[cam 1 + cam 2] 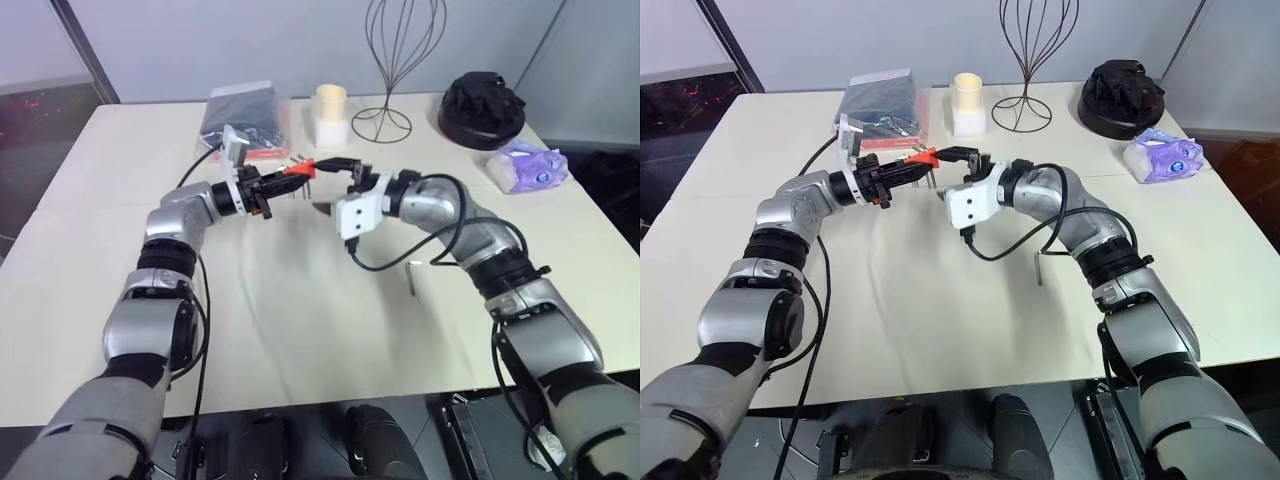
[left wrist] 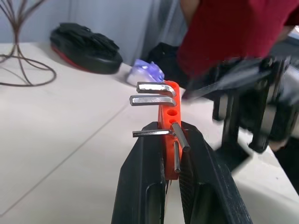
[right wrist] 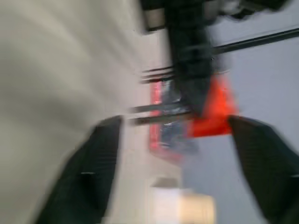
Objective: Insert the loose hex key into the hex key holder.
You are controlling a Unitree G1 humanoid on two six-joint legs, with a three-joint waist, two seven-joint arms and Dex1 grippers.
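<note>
Two grippers meet over a cream table, holder clamped in one

At lower right centre a loose hex key (image 1: 411, 277) lies flat; mid-frame the right gripper (image 3: 175, 154) gapes empty, facing the left gripper (image 2: 170, 154) squeezed tight around the red hex key holder (image 2: 168, 109).

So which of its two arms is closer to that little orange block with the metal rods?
Left. The left gripper has its jaws shut on the hex key holder, holding it above the table. The right gripper, jaws open, hovers just beside it, not touching.
</note>
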